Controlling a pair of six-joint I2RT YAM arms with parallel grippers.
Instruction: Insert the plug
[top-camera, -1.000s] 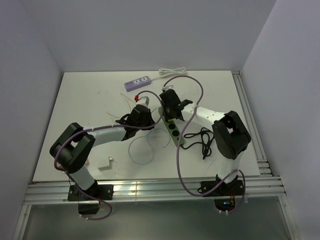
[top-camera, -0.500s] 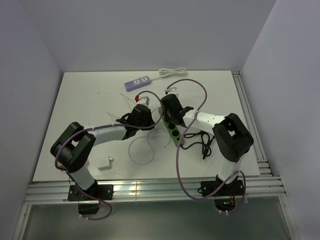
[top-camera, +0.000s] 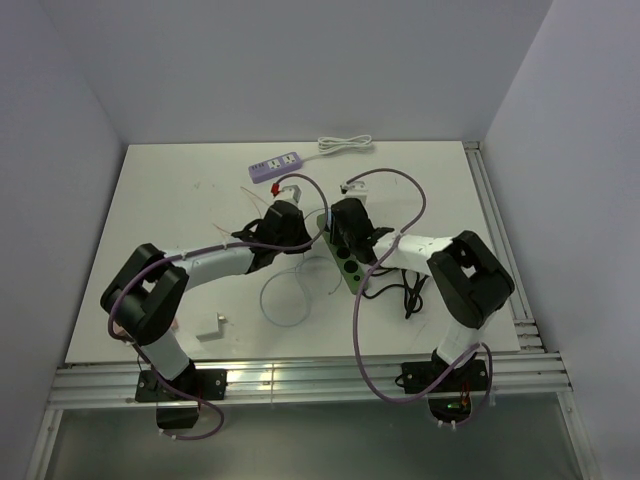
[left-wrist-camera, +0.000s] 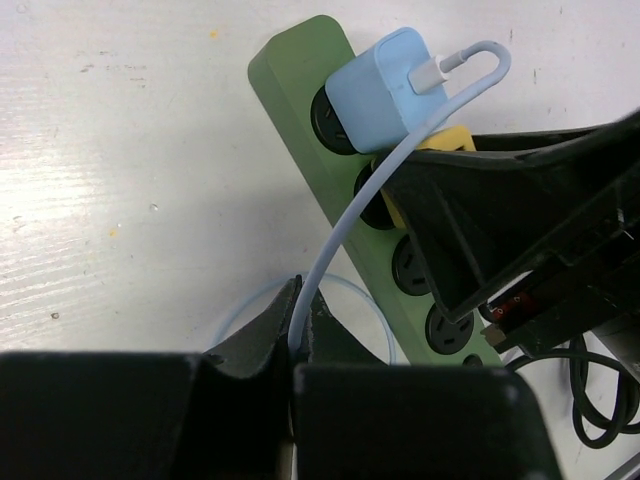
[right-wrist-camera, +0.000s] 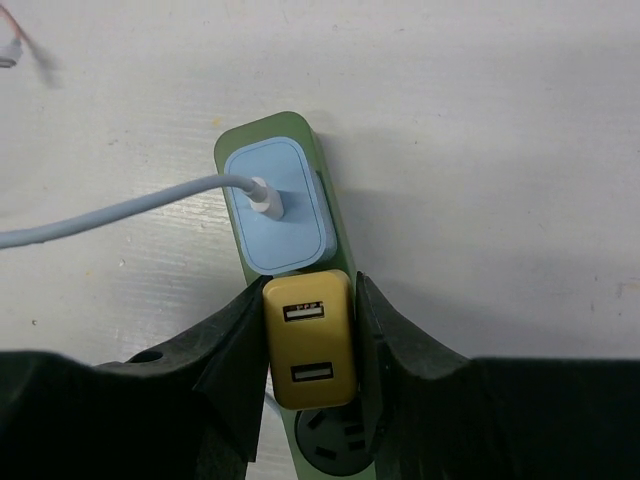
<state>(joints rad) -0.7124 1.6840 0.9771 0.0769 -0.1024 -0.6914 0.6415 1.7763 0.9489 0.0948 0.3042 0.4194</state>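
Two fingers of the right pincer (right-wrist-camera: 310, 300) clamp the yellow plug (right-wrist-camera: 308, 350) directly over the green power strip (right-wrist-camera: 325, 445).
Press straight down, square to the strip. The blue charger (right-wrist-camera: 278, 205) just beyond the fingertips touches the plug, so avoid nudging it. The left pincer (left-wrist-camera: 298, 305) is pinched narrow on the white cable (left-wrist-camera: 350, 210). Its side view shows the free sockets (left-wrist-camera: 415, 262) that the right wrist view hides. The prongs seem hidden in both, so I cannot tell how deep the plug sits.

Blue charger (right-wrist-camera: 278, 215) and its cable (right-wrist-camera: 120, 213) crowd the yellow plug (right-wrist-camera: 310, 355); nearer sockets (left-wrist-camera: 413, 268) lie open.
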